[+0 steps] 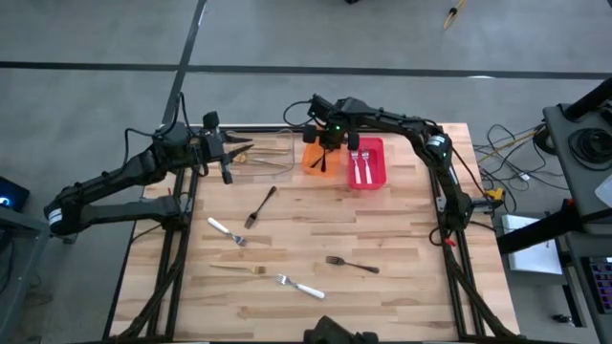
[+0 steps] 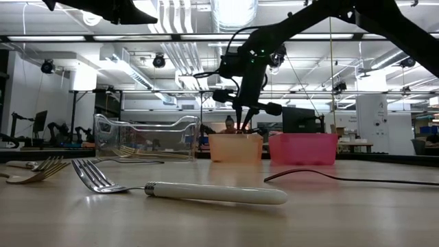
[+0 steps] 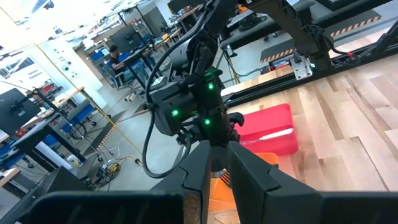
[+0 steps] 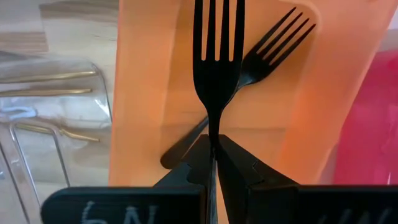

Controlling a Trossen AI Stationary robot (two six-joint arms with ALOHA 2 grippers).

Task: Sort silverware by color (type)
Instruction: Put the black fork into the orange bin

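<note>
My right gripper (image 4: 213,146) is shut on a black fork (image 4: 214,62) over the orange bin (image 1: 311,161), where a second black fork (image 4: 261,56) lies on the floor. My left gripper (image 3: 217,165) hangs shut and empty over the table's far left, beside the clear bin (image 1: 273,153) that holds gold utensils (image 4: 56,78). The red bin (image 1: 373,177) holds silver forks with pale handles. Loose on the table lie a black fork (image 1: 260,205), another black one (image 1: 352,265), a gold one (image 1: 239,269) and two pale-handled ones (image 1: 227,231) (image 1: 301,287). My right gripper pinches the black fork's slim handle (image 4: 213,127) between its two fingers, a little below the neck. The fingers come from above, pointing down, and cross the fork's handle. The fork is held roughly level, tines toward the table's far edge, lifted clear above the orange bin's floor.
The three bins stand in a row at the table's far edge: clear, orange, red (image 2: 303,147). A pale-handled fork (image 2: 206,193) lies close to the low camera. Bare wood lies between the loose forks at mid-table.
</note>
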